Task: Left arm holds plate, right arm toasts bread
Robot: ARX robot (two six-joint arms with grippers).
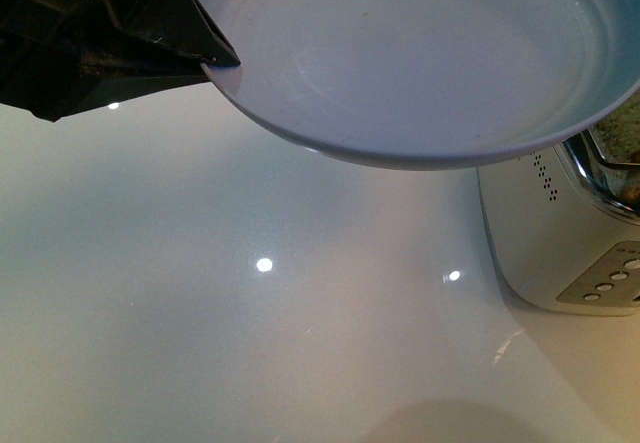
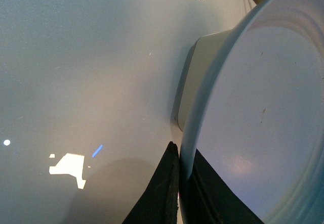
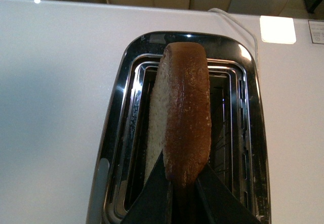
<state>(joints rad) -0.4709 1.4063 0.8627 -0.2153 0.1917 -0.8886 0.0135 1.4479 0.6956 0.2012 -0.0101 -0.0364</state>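
The pale blue-grey plate (image 1: 420, 53) hangs tilted above the white counter, empty, with my left gripper (image 1: 215, 61) shut on its rim at the left. In the left wrist view the rim of the plate (image 2: 263, 107) runs between the two black fingers of my left gripper (image 2: 181, 155). The bread (image 3: 185, 118) is a tan slice with a brown crust, held edge-on by my right gripper (image 3: 177, 176), which is shut on its crust. It stands directly over the toaster (image 3: 126, 128), above the open slots. A speckled corner of the bread (image 1: 620, 128) shows past the plate.
The white toaster (image 1: 540, 233) stands at the right on a glossy white counter (image 1: 250, 313), with buttons on its front panel. The toaster's cord (image 3: 238, 24) runs off behind it. In the left wrist view the toaster (image 2: 195, 77) sits close behind the plate.
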